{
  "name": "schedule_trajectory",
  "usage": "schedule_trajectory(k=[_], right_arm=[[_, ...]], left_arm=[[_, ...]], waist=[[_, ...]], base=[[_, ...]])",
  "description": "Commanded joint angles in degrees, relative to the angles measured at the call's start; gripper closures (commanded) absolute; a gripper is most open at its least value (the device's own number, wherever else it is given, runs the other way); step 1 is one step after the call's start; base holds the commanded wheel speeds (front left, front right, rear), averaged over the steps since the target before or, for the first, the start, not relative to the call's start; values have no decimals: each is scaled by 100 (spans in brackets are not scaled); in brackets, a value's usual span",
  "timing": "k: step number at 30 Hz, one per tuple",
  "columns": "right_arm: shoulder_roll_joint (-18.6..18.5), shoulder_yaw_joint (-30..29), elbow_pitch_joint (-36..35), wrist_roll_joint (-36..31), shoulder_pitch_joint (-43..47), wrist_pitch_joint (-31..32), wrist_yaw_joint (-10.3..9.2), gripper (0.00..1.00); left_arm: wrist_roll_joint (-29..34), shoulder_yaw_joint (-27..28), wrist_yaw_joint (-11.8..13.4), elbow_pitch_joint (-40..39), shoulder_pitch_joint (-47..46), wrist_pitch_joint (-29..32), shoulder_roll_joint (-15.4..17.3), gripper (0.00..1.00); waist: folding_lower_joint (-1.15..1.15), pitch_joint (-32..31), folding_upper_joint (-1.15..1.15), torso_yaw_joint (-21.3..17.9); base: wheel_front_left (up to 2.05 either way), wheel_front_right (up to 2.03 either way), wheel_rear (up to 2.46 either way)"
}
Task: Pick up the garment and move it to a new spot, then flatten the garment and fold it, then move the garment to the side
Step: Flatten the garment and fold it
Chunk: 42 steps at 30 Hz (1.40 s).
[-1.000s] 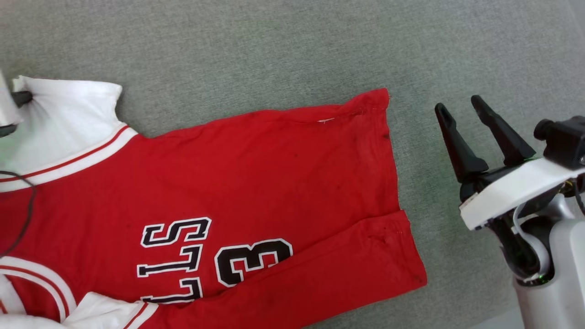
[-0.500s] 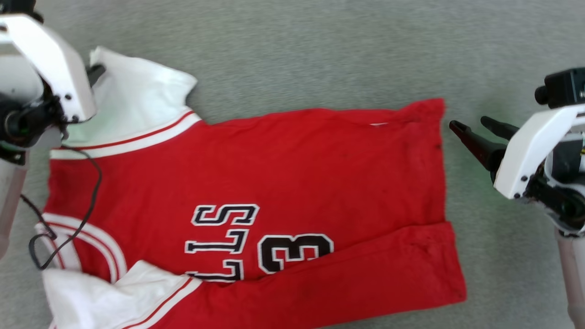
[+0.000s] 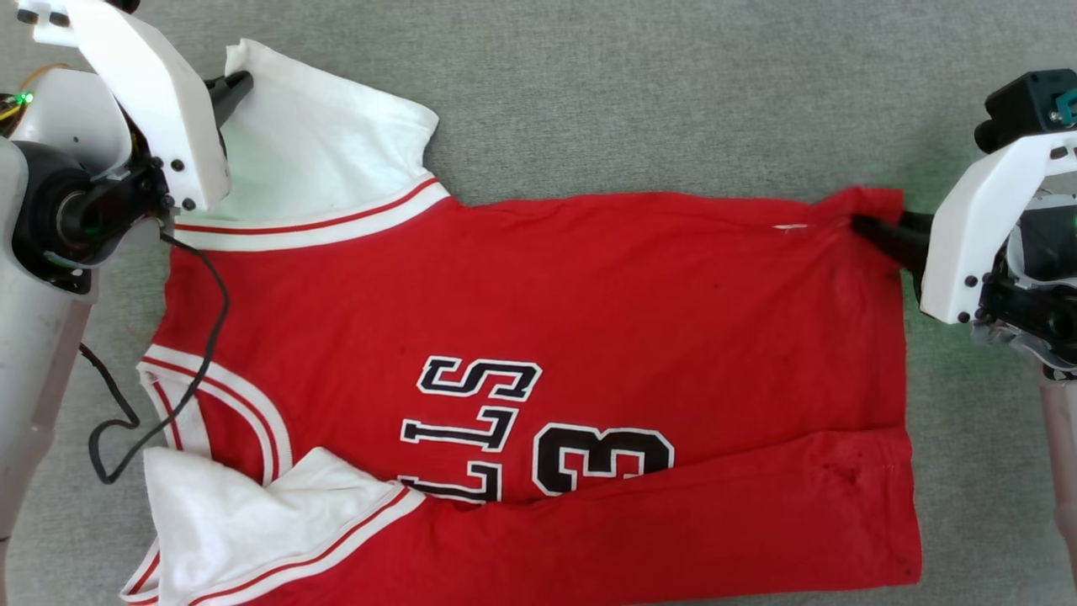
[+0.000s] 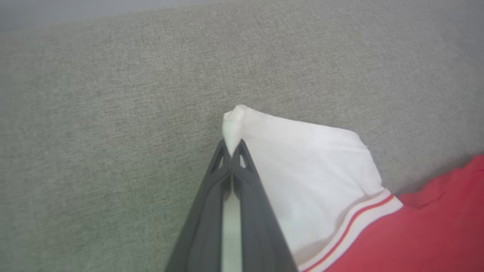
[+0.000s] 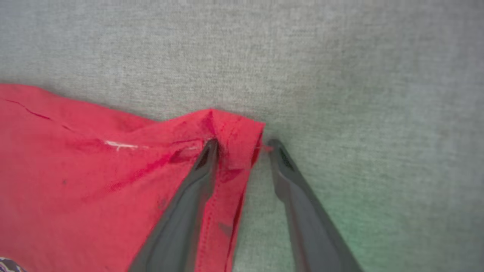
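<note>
The garment (image 3: 538, 295), a red jersey with black lettering, lies spread on the grey surface, collar end at the left. My left gripper (image 3: 240, 84) is shut on the far corner of its upper white sleeve (image 4: 302, 181); the left wrist view shows the closed tips (image 4: 231, 145) pinching that corner. My right gripper (image 3: 867, 227) is at the hem's upper right corner. In the right wrist view it (image 5: 244, 143) stands open astride that red corner (image 5: 230, 128). One finger lies on the cloth and the other on the surface beside it.
A black cable (image 3: 202, 337) hangs from my left arm across the garment's shoulder. The lower white sleeve (image 3: 227, 522) is folded over near the bottom edge. The grey fabric surface (image 3: 631, 93) stretches beyond the garment on the far side.
The head camera has shifted. My right gripper has moved left onto the hem corner, its fingers narrowing around it. My left gripper keeps its hold on the white sleeve corner.
</note>
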Motion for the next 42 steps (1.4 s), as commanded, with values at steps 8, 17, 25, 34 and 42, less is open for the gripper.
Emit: schedule_trajectory(k=[8, 17, 25, 34, 42], right_arm=[[-129, 77, -118, -225, 192, -516, -1, 100], [-159, -314, -604, -258, 1062, -979, -1, 100], [65, -614, -905, -289, 2129, -1174, -1, 100], [369, -939, -841, -194, 3233, -1535, -2, 100], [555, -902, -654, -190, 3783, -1964, -2, 0]], left_arm=[[-94, 146, -28, -90, 435, -477, 11, 100], [-431, 537, 140, -610, 1708, -1221, 108, 100], [-718, 846, 526, -1187, 3252, -1716, 195, 100], [-1082, 935, 933, -1575, 5054, -1963, 119, 100], [-1214, 739, 973, -1286, 5668, -2070, -198, 0]], waist=[[0, -453, 0, 150], [0, -1270, 0, 362], [0, -1803, 0, 509], [0, -2170, 0, 575], [0, -2313, 0, 527]], base=[[0, 0, 0], [0, 0, 0], [0, 0, 0], [0, 0, 0], [0, 0, 0]])
